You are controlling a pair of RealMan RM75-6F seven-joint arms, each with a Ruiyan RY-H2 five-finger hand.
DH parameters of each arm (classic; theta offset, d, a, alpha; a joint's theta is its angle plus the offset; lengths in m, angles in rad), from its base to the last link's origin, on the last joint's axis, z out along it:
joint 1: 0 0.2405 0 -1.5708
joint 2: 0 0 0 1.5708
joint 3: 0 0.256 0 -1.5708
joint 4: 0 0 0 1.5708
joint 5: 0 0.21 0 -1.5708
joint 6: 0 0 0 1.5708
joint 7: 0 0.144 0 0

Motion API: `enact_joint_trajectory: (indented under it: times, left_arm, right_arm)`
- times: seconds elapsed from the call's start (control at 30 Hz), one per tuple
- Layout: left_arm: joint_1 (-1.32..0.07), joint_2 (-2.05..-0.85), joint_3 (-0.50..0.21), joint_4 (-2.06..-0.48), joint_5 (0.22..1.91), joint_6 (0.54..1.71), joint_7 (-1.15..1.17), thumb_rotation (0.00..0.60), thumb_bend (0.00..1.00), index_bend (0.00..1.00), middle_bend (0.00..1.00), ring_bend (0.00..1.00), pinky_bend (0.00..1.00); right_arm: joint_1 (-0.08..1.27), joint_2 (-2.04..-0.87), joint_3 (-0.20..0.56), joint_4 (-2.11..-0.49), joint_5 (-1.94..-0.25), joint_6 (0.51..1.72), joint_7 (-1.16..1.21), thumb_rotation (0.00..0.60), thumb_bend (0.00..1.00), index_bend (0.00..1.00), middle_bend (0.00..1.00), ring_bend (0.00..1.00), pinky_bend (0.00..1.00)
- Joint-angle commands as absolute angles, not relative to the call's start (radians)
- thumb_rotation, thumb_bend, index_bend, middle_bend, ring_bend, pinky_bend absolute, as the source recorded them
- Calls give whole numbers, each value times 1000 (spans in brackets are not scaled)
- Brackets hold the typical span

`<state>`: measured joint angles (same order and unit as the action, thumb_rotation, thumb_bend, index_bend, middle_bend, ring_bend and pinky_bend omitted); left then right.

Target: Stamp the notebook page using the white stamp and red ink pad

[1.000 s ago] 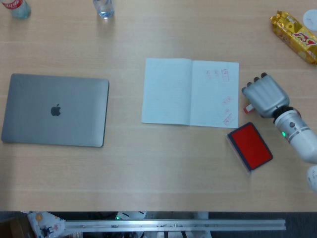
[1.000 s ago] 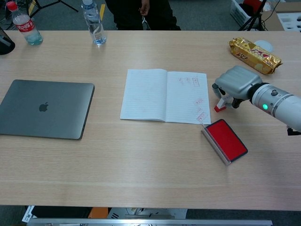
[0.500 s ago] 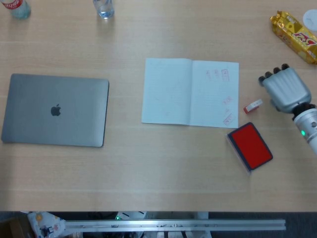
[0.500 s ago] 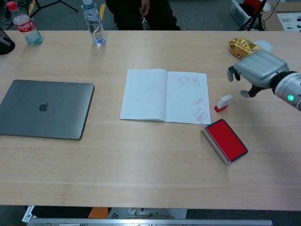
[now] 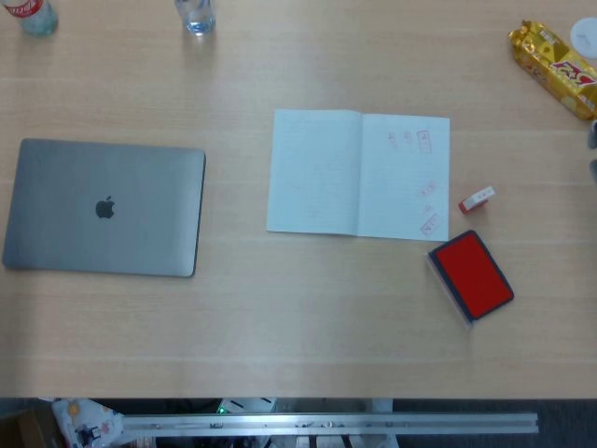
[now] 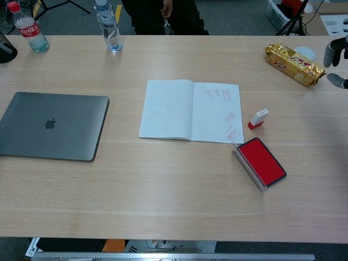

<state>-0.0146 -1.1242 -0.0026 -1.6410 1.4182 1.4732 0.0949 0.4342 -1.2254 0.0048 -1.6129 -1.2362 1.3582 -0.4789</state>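
The open notebook lies mid-table, with several red stamp marks on its right page. The white stamp with a red base rests tilted on the table just right of the notebook, and nothing touches it. The red ink pad lies open in front of the stamp. Only the fingertips of my right hand show at the far right edge, spread and empty, well away from the stamp. My left hand is out of sight.
A closed grey laptop lies at the left. Two bottles stand at the far edge. A gold snack packet lies at the far right, beside my right hand.
My right hand has let go of the stamp, risen and drawn back to the right, almost out of both views. The stamp stays on the table beside the notebook.
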Motion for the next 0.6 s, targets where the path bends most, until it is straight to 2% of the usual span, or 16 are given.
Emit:
enact_joint_trajectory:
  times: [0.03,0.3,0.6]
  left_arm:
    - [-5,-1136,-9,-1636,1447,1512,85,600,207,213,42,134,21]
    - [18,-1148,-13,-1639,1510,1596,70,600,208,209,43,134,21]
    - [16,-1141,-11,-1661,1532,1599,85,600,207,208,43,134,21]
  right_arm:
    - [387,-1194,11,-1646,-1266,1416,-456,600,285,531,548,451,399]
    - [304,-1145,12,-1711,-1288,1493,-435,600,284,555,561,467,399]
    - [243,-1114,10,-1751,-1304,1522,-439,600,284,565,562,475,399]
